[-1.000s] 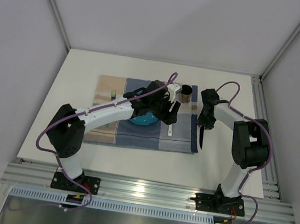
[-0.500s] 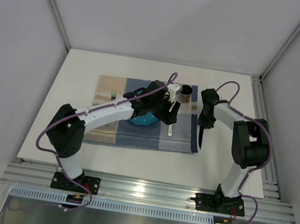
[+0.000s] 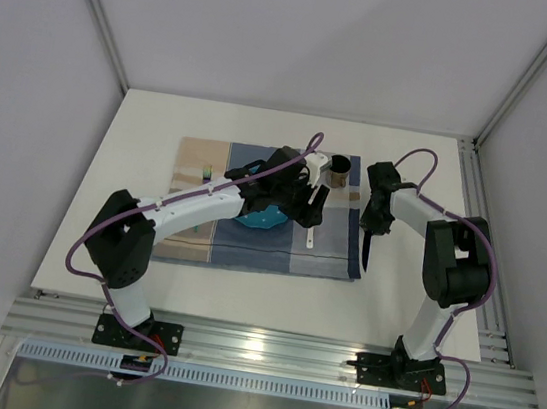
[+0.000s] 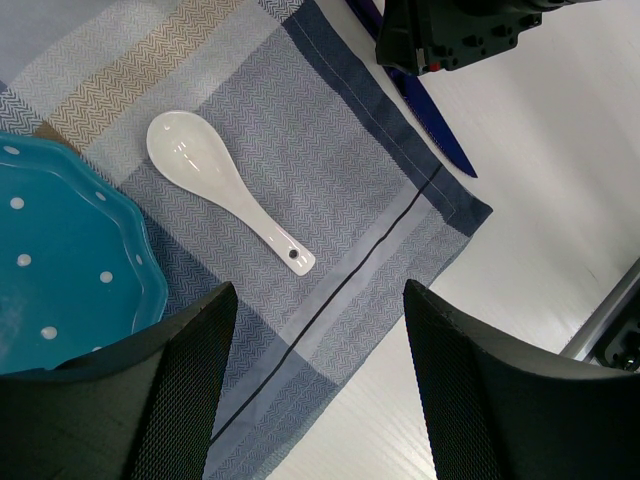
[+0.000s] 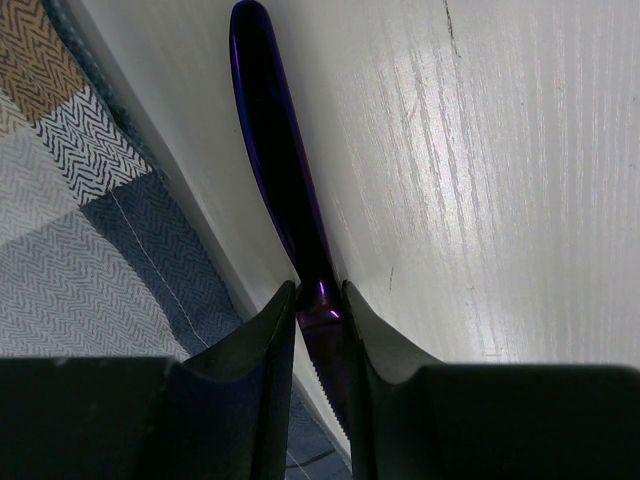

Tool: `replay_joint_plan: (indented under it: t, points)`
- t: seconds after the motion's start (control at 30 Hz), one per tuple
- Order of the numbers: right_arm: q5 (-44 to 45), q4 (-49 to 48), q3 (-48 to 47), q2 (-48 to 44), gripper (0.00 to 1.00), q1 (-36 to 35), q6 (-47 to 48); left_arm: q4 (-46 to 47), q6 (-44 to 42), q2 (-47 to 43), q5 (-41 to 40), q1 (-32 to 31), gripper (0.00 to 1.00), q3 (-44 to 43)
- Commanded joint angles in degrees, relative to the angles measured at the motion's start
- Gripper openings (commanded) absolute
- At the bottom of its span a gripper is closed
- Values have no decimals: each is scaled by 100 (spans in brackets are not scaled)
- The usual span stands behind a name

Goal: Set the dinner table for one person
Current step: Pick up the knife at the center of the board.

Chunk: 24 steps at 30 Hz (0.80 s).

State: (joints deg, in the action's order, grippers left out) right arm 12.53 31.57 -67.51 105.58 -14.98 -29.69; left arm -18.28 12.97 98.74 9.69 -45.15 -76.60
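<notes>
Overhead, the white tabletop [image 3: 140, 147] filled the space between its silver rails, with both arms reaching out over it from the near edge. A blue-and-beige checked placemat [image 3: 332, 258] lay across its middle, carrying a teal dotted plate [image 4: 60, 250] and, just to the right of the plate, a white ceramic spoon [image 4: 225, 190] with its bowl pointing away from the mat's near right corner. A small brown cup [image 3: 340, 170] stood near the mat's far right corner. The left tool [image 4: 320, 290] hung above the mat with its fingers spread wide and nothing between them, the spoon showing beyond the gap. The right tool [image 5: 318, 292] was pinching a dark purple knife [image 5: 285, 170] where handle meets serrated blade, one finger pressed to each side. The knife ran along the bare tabletop just beside the mat's right edge; whether it rested on the surface or sat slightly lifted could not be told.
</notes>
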Motion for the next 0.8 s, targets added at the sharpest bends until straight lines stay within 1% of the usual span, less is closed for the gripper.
replay_joint_plan:
  t: [0.0,0.3,0.77]
  points:
    - [-58,-90,9,-20,4,22,51,167,-102,-109,77,-38,72,4]
    - [-128,15,-114,-125,0,22,78,158,-111,-100,77,-38,72,-22]
    - [-172,60,-140,-240,0,-13,60,176,-111,-100,85,-38,71,-13]
